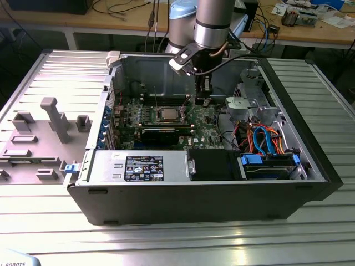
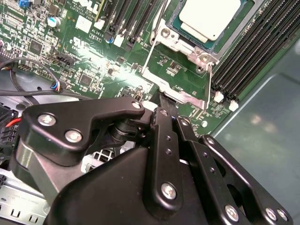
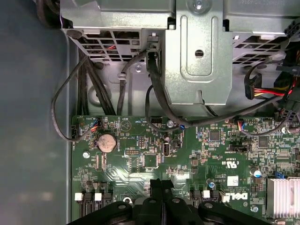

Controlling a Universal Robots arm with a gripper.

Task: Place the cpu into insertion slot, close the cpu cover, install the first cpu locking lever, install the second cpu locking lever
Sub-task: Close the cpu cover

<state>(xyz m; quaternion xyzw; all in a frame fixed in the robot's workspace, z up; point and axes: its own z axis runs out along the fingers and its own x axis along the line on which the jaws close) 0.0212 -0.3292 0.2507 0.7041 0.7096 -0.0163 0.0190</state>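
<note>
Silvery cpu cover lies just ahead of the closed, seemingly empty pincer, whose slipping tip could gouge the board.

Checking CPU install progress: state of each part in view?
cpu: seated in the insertion slot, metal top up.
cpu cover: raised open off the cpu.
wire levers: beside the slot; at least one raised, not latched.
gripper: shut, tip close to the cover's edge.
computer case: open, lying on its side.
</note>
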